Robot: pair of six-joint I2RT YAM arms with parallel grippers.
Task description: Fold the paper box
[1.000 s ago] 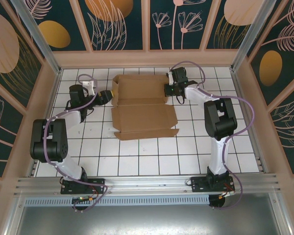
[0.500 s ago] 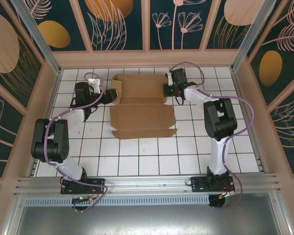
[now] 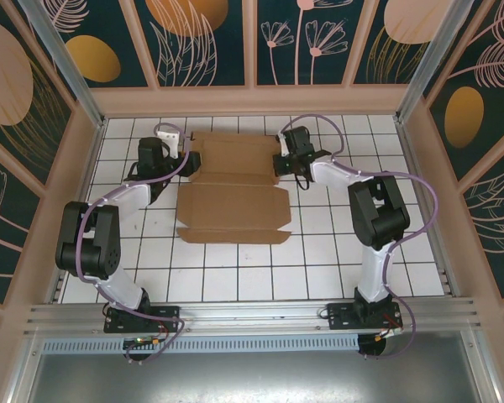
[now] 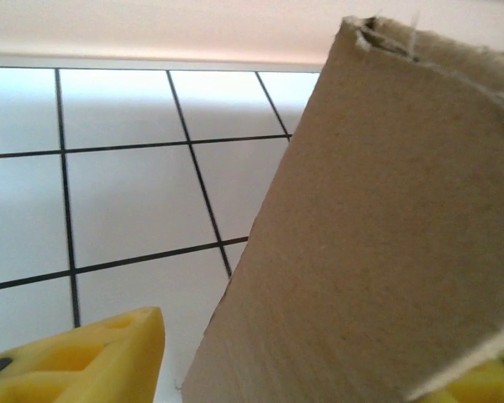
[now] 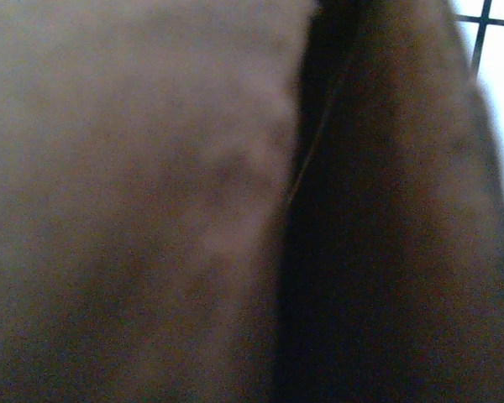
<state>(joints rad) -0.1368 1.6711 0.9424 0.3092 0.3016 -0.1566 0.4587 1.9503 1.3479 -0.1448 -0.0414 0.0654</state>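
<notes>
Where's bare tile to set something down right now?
Free: tile rows between the paper box and the arm bases; columns right of the right arm. Crowded: far rows, left gripper and right gripper flanking the box.

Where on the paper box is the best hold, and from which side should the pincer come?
Probably take the far-left end flap of the paper box, coming from the left. It stands tilted off the tiles as a thin free edge, while the near panels lie flat.
</notes>
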